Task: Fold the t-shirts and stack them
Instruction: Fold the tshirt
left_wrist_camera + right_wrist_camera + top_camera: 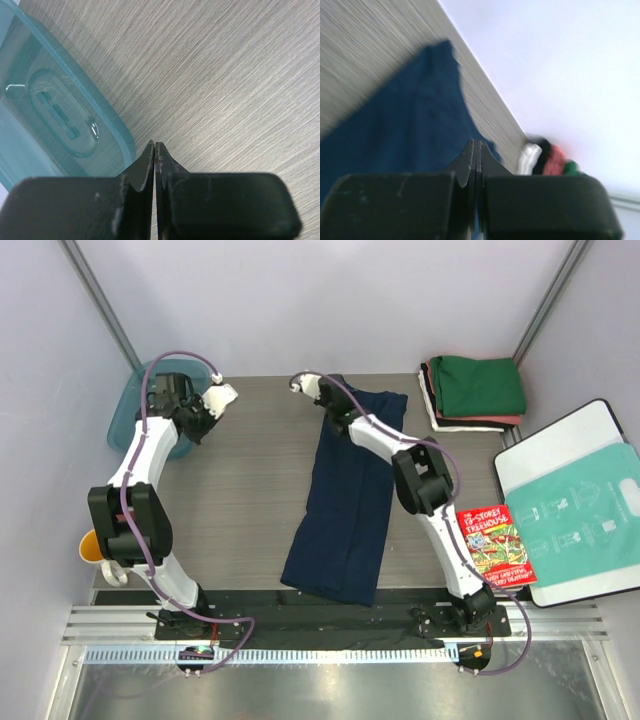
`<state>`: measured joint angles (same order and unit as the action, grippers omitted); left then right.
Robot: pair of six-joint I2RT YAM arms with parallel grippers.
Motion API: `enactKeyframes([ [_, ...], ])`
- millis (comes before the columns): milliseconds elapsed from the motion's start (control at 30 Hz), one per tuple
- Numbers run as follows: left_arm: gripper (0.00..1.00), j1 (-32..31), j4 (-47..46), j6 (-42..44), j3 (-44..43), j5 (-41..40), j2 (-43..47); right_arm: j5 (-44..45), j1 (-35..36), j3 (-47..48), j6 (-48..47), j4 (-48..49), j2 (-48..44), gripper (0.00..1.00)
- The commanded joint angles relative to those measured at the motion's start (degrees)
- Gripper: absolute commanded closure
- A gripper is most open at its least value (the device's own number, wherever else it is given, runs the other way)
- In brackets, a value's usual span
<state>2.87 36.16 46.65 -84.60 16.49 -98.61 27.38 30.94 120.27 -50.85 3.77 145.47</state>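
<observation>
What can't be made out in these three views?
Top view: shirts under the green folded t-shirt show only edges; uncountable.
Top view: the yellow cup is mostly hidden by the left arm.
Right wrist view: motion blur smears the dark navy t-shirt.
Left wrist view: the frame edge cuts off the translucent teal plastic tub.

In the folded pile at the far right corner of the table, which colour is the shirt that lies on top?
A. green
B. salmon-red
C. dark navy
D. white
A: in the top view the green shirt covers the pile, and the other folded shirts show only as thin edges beneath it.
</observation>
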Motion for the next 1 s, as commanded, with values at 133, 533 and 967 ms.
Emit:
enactKeyframes([
  [133, 1.00, -0.2, -1.4, -0.2, 1.6, 1.3, 4.7, 0.2, -2.1, -10.3, -0.3, -15.5, -13.8, 0.99],
  [533, 1.00, -0.2, 0.9, 0.9, 1.1, 1.0, 4.2, -3.8, -4.7, -4.1, -2.9, -22.2, -5.5, 0.99],
  [967, 1.00, -0.1, 1.6, 1.0, -0.4, 0.7, 1.5, -8.4, -5.5, 6.8, -7.9, -21.6, 8.5, 0.99],
])
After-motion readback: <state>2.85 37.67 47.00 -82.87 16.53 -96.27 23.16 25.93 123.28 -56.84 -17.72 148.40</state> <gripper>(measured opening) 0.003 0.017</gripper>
